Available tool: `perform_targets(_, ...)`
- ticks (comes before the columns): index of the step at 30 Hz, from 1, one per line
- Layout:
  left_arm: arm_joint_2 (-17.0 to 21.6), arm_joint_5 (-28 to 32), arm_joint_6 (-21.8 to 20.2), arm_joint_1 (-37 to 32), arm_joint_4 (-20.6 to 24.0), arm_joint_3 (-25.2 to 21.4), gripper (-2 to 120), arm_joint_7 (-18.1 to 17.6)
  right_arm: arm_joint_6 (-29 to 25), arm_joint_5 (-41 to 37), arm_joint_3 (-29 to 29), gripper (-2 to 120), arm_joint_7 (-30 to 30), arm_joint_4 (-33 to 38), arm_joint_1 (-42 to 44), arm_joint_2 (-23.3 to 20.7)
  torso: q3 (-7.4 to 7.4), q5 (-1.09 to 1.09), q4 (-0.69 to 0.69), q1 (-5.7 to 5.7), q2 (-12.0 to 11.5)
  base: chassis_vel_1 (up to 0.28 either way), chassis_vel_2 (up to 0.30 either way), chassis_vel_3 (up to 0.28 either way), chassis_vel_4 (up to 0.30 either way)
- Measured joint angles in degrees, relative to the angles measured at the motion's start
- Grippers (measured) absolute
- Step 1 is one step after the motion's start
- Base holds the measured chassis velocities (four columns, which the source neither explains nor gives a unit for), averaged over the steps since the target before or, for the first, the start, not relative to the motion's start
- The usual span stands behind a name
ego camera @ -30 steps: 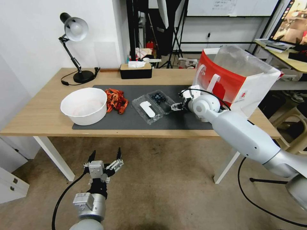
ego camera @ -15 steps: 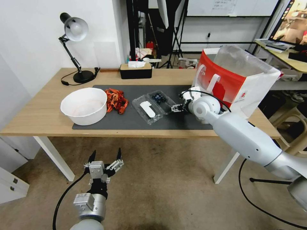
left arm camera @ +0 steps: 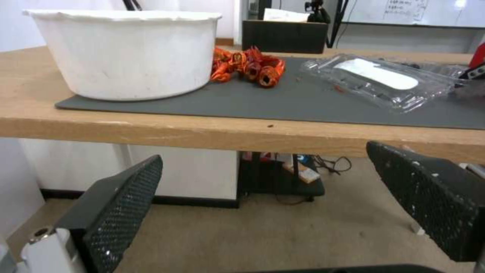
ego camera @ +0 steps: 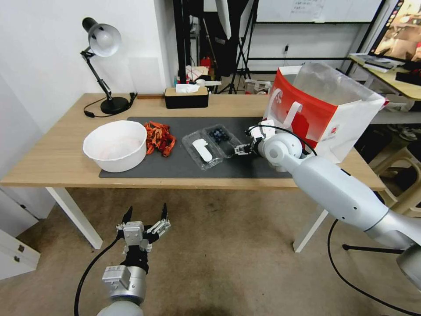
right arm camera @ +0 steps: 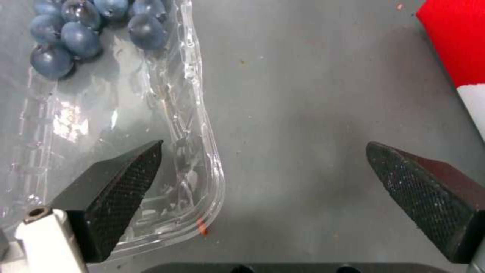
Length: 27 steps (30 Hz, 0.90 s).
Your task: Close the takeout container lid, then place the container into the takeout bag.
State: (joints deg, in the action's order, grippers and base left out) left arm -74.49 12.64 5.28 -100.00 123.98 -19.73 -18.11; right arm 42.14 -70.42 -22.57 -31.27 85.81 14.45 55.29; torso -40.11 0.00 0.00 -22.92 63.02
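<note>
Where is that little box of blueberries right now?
In the head view the takeout container lies open on the dark mat, mid-table, between the orange-red pile and the right gripper, left of the takeout bag.

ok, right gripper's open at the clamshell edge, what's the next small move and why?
Probably ease the right gripper a little further over the takeout container's near rim, then close. In the wrist view one finger is above the tray corner while the other is over bare mat, so the rim sits off-centre. The lid lies flat open.
</note>
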Motion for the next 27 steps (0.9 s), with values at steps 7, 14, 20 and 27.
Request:
perform_targets(7,-0.04,-0.14,0.06,0.05,-0.16,0.08,100,0.03,0.0,-0.91,-0.03,100,-0.83,1.26,0.28,-0.55,0.0,0.0,0.0,0.0,0.0,0.0,0.0,0.0,0.0)
perform_targets(14,-0.06,-0.24,0.07,0.12,-0.21,0.21,100,0.07,0.0,-1.65,-0.02,100,-1.54,2.12,0.62,-0.86,0.0,0.0,0.0,0.0,0.0,0.0,0.0,0.0,0.0)
perform_targets(20,-0.02,-0.27,0.15,0.15,-0.3,0.24,100,0.1,-0.01,-2.45,0.02,100,-2.32,3.55,1.23,-1.33,0.0,0.0,0.0,0.0,0.0,0.0,0.0,0.0,0.0)
perform_targets(27,0.0,-0.3,0.16,0.34,-0.4,0.41,100,0.14,0.0,-3.27,0.16,100,-3.13,4.73,1.64,-1.7,0.0,0.0,0.0,0.0,0.0,0.0,0.0,0.0,0.0)
